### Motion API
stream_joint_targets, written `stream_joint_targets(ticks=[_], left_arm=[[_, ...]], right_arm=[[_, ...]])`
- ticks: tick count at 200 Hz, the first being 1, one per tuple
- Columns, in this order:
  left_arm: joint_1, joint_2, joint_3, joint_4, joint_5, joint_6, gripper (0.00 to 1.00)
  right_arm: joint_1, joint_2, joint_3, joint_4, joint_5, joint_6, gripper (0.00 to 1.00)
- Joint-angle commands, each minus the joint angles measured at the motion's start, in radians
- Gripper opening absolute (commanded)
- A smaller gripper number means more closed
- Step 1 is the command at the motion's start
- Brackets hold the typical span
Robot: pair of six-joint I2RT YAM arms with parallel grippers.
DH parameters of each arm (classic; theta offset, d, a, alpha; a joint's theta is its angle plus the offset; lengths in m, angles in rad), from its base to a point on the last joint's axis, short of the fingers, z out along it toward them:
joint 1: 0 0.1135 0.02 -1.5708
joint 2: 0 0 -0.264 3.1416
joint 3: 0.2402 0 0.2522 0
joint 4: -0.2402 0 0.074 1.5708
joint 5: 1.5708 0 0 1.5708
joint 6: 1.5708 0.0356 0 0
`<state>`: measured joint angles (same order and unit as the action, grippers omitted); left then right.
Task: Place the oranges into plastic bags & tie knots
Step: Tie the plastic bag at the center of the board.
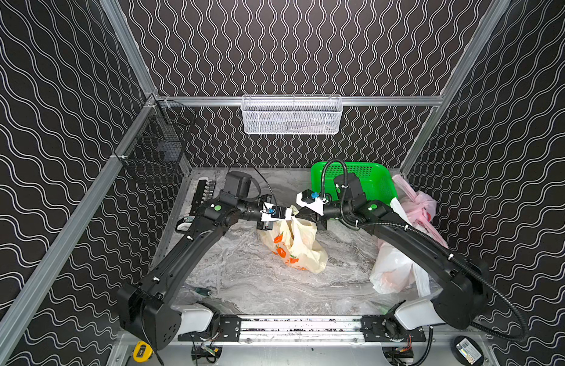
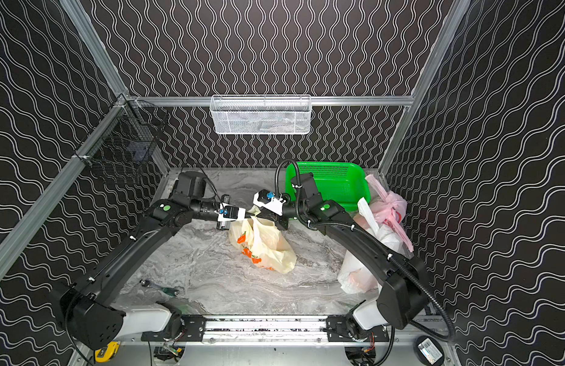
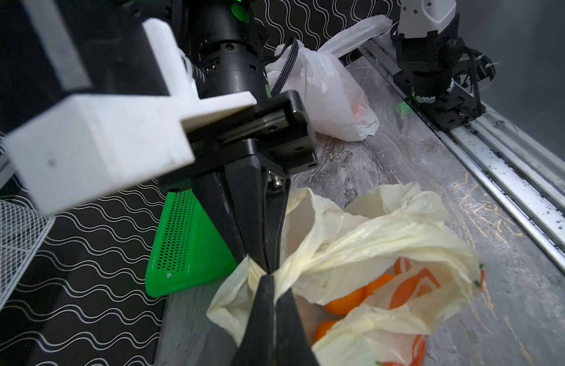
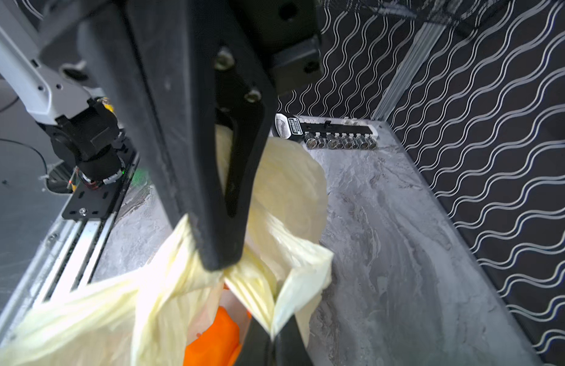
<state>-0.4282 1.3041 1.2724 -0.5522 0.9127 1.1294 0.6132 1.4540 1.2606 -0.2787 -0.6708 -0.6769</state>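
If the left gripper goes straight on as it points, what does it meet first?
Likely the right gripper, nearly tip to tip with the left gripper; only bunched plastic of the yellow bag that both pinch lies between.

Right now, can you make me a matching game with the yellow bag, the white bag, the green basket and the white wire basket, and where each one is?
Things:
1. pale yellow bag
2. white bag
3. green basket
4. white mesh basket

Places:
A. hanging on the rail of the back wall
B. at the back of the table, behind the right arm
C. mid-table, pinched by the left gripper and the right gripper
D. slumped on the table, partly under the right arm

Pairs: 1-C, 2-D, 3-B, 4-A.
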Motion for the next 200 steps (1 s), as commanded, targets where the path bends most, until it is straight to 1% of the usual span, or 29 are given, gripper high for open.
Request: stream_joint_targets(ticks=[1,15,27,56,75,113,152,175,186,200], left_arm=[[0.003,-0.024,-0.03,-0.077,0.103,0.003,0.0],[0.003,-0.041,-0.074,-0.026,0.085,-0.009,0.0],[0.002,-0.043,-0.093,0.008,0.094,-0.016,0.0],[0.002,0.009,-0.037,-0.102,0.156,0.034,0.0],[0.0,0.013,-0.044,-0.095,0.157,0.041,0.0],[-0.002,-0.035,-0.105,-0.032,0.132,0.051,0.0],[-0.002,-0.048,-0.107,-0.051,0.144,0.086,0.0],[-0.004,-0.047,-0.102,-0.063,0.146,0.097,0.0],[-0.004,-0.054,-0.11,-0.046,0.147,0.087,0.0],[-0.004,-0.061,-0.116,-0.036,0.148,0.082,0.0]], right_arm=[[0.006,-0.026,-0.027,0.068,0.152,-0.024,0.0],[0.012,-0.045,-0.058,0.099,0.163,-0.005,0.0],[0.02,-0.058,-0.077,0.113,0.16,0.006,0.0],[0.058,-0.072,-0.102,0.122,0.237,-0.002,0.0],[0.068,-0.075,-0.115,0.119,0.251,-0.013,0.0],[0.068,-0.108,-0.148,0.161,0.254,0.002,0.0],[0.08,-0.098,-0.153,0.159,0.238,0.007,0.01],[0.086,-0.098,-0.164,0.176,0.244,0.016,0.08],[0.086,-0.098,-0.168,0.183,0.248,0.021,0.13],[0.086,-0.096,-0.167,0.18,0.25,0.021,0.18]])
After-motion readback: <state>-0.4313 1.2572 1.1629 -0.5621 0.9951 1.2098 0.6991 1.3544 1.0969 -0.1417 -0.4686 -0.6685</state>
